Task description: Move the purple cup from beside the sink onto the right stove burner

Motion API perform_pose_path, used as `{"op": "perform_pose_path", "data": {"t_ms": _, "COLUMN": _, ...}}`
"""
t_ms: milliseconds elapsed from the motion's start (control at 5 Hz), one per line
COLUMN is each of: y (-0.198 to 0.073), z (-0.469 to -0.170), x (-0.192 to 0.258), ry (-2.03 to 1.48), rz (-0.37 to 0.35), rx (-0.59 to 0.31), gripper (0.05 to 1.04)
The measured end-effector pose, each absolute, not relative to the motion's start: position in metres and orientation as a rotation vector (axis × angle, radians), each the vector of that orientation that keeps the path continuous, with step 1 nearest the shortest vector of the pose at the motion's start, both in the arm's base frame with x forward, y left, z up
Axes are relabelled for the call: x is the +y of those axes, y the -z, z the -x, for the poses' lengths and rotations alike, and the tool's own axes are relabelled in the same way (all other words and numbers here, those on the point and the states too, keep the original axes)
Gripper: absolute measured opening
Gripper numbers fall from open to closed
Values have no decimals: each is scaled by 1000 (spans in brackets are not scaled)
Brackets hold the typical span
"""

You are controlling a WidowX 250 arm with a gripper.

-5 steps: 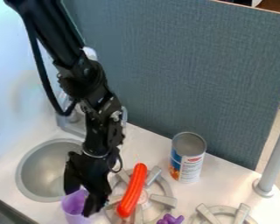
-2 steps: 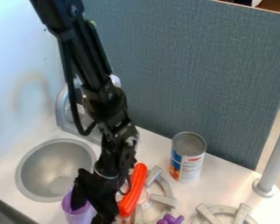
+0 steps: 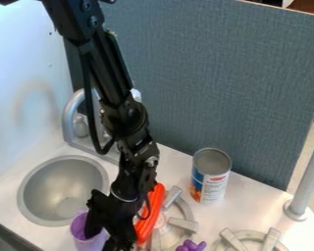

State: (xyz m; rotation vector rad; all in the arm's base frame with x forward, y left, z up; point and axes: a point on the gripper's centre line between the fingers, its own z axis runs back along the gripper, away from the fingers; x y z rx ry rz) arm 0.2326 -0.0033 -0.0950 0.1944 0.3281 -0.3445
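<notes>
Purple cup [image 3: 88, 244] at bottom left, near the sink [image 3: 36, 212], one finger of the gripper [image 3: 106, 241] inside it, jaws apart; red-orange sausage [image 3: 144, 228] on the burner [image 3: 183, 224] just beside, can [image 3: 211, 182] farther back.

The can [image 3: 211, 179] stands right of the sink [image 3: 51, 198], behind the burners [image 3: 182, 220].
</notes>
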Motion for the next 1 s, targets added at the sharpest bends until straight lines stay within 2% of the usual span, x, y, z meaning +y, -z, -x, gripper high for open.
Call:
{"op": "perform_pose_path", "data": {"t_ms": 200, "y": 95, "z": -231, "x": -2, "ry": 353, "rz": -193, "rx": 339, "gripper": 424}}
{"op": "perform_pose_path", "data": {"t_ms": 400, "y": 92, "z": -228, "x": -1, "ry": 369, "rz": -190, "rx": 354, "gripper": 191}}
{"op": "perform_pose_path", "data": {"t_ms": 600, "y": 62, "z": -233, "x": 0, "ry": 363, "rz": -223, "rx": 290, "gripper": 103}}
{"op": "perform_pose_path", "data": {"t_ms": 800, "y": 29, "z": -236, "x": -17, "ry": 437, "rz": -274, "rx": 219, "gripper": 95}}
{"op": "perform_pose_path", "data": {"t_ms": 1000, "y": 9, "z": -240, "x": -42, "ry": 542, "rz": -286, "rx": 179, "gripper": 95}}
